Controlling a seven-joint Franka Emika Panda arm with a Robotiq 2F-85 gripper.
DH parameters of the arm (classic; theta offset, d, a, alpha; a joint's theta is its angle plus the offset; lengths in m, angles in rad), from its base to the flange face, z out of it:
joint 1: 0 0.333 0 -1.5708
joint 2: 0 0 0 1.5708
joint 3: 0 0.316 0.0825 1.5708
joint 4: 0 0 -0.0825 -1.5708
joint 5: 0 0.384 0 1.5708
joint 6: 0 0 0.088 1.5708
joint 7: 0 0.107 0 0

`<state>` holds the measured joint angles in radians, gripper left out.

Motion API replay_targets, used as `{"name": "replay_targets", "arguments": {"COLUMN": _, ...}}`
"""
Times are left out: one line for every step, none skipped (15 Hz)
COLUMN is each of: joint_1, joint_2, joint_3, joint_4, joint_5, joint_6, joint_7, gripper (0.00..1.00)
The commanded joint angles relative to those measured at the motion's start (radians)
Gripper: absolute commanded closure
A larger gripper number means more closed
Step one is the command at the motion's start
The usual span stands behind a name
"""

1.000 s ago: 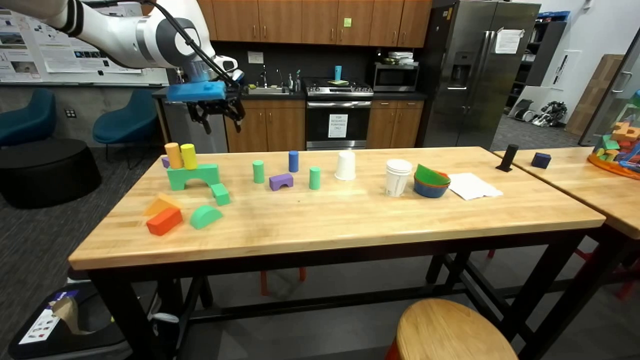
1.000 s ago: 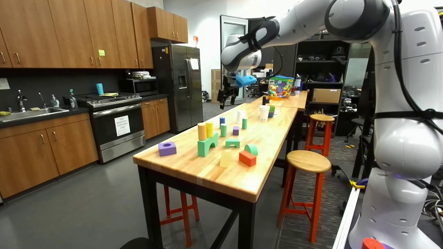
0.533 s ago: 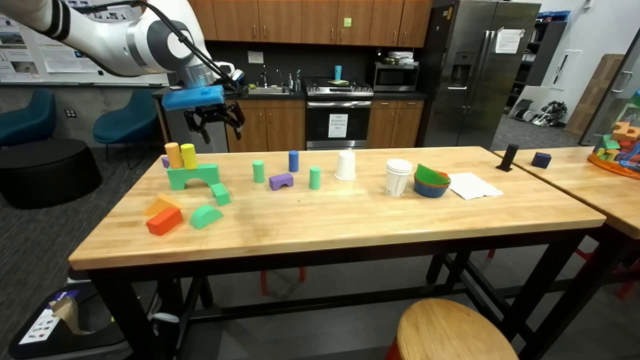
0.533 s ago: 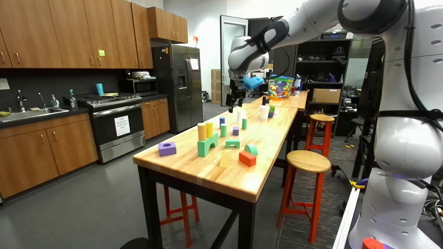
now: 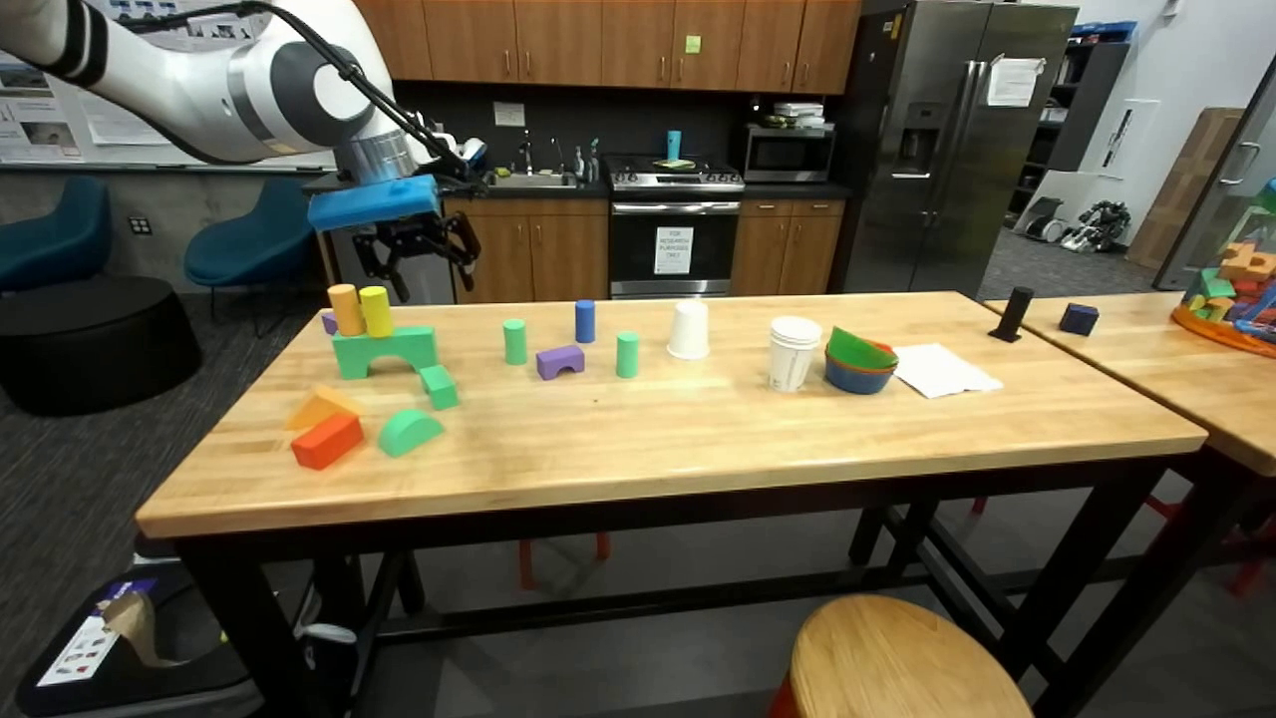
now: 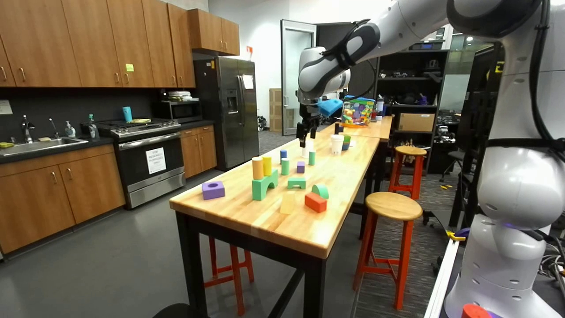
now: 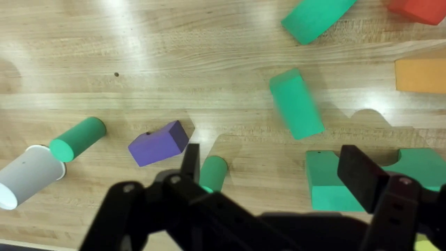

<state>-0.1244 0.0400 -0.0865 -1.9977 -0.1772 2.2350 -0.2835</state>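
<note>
Gripper [image 5: 435, 290] sinks lower while the blocks keep their places

Since the earlier frames it has come down and drawn away from the kitchen-side edge of the wooden worktop [image 5: 638, 449]. It is released, its two fingers [image 7: 362, 177] spread wide above the wood. Seen from the wrist, one finger hides part of a green cylinder [image 7: 212, 170] and the other covers part of a large green arch [image 7: 321, 172]; both stand about midway between the long edges, the arch nearer the short end away from the second table [image 5: 1146, 334].

Much is masked or cut off. In the wrist view only a corner of the yellow cylinder [image 7: 425, 245] shows, and the border trims the green half-round [image 7: 317, 19], the red block [image 7: 423, 9] and the orange wedge [image 7: 421, 75]. In an exterior view the orange cylinder [image 5: 346, 310] nearly hides the holed purple block [image 5: 329, 323], at the kitchen-side corner of that same short end. In an exterior view the gripper masks part of the one upturned white cup [image 6: 307, 153].

Cylinders come to five: two green, one orange, one yellow and one blue cylinder [image 5: 585, 322]; the orange and yellow stand on the arch. One purple arch [image 5: 560, 362], one small green block [image 7: 296, 104], one sheet of paper [image 5: 942, 371] and one black post [image 5: 1014, 314] are there too. At least three nested bowls [image 5: 857, 380] stand beside a stack of upright cups [image 5: 792, 357] whose number cannot be told.
</note>
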Motion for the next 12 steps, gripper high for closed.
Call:
{"name": "replay_targets", "arguments": {"joint_1": 0.006, "joint_2": -0.077, "joint_3": -0.007, "joint_4": -0.054, "joint_5": -0.056, "joint_6": -0.002, "joint_7": -0.047, "gripper": 0.0}}
{"name": "replay_targets", "arguments": {"joint_1": 0.007, "joint_2": -0.084, "joint_3": -0.006, "joint_4": -0.054, "joint_5": -0.054, "joint_6": -0.014, "joint_7": -0.068, "gripper": 0.0}}
{"name": "replay_targets", "arguments": {"joint_1": 0.008, "joint_2": -0.091, "joint_3": -0.006, "joint_4": -0.055, "joint_5": -0.048, "joint_6": -0.023, "joint_7": -0.088, "gripper": 0.0}}
{"name": "replay_targets", "arguments": {"joint_1": 0.01, "joint_2": -0.094, "joint_3": -0.005, "joint_4": -0.055, "joint_5": -0.041, "joint_6": -0.035, "joint_7": -0.113, "gripper": 0.0}}
{"name": "replay_targets", "arguments": {"joint_1": 0.012, "joint_2": -0.094, "joint_3": -0.005, "joint_4": -0.053, "joint_5": -0.036, "joint_6": -0.05, "joint_7": -0.134, "gripper": 0.0}}
{"name": "replay_targets", "arguments": {"joint_1": 0.014, "joint_2": -0.094, "joint_3": -0.004, "joint_4": -0.053, "joint_5": -0.037, "joint_6": -0.06, "joint_7": -0.147, "gripper": 0.0}}
{"name": "replay_targets", "arguments": {"joint_1": 0.017, "joint_2": -0.091, "joint_3": -0.004, "joint_4": -0.049, "joint_5": -0.027, "joint_6": -0.075, "joint_7": -0.158, "gripper": 0.0}}
{"name": "replay_targets", "arguments": {"joint_1": 0.019, "joint_2": -0.088, "joint_3": -0.003, "joint_4": -0.045, "joint_5": -0.019, "joint_6": -0.093, "joint_7": -0.164, "gripper": 0.0}}
{"name": "replay_targets", "arguments": {"joint_1": 0.022, "joint_2": -0.081, "joint_3": -0.002, "joint_4": -0.039, "joint_5": -0.01, "joint_6": -0.124, "joint_7": -0.164, "gripper": 0.0}}
{"name": "replay_targets", "arguments": {"joint_1": 0.024, "joint_2": -0.077, "joint_3": 0.0, "joint_4": -0.036, "joint_5": -0.013, "joint_6": -0.152, "joint_7": -0.152, "gripper": 0.0}}
{"name": "replay_targets", "arguments": {"joint_1": 0.026, "joint_2": -0.075, "joint_3": 0.0, "joint_4": -0.035, "joint_5": -0.019, "joint_6": -0.171, "joint_7": -0.134, "gripper": 0.0}}
{"name": "replay_targets", "arguments": {"joint_1": 0.027, "joint_2": -0.079, "joint_3": 0.0, "joint_4": -0.036, "joint_5": -0.015, "joint_6": -0.186, "joint_7": -0.123, "gripper": 0.0}}
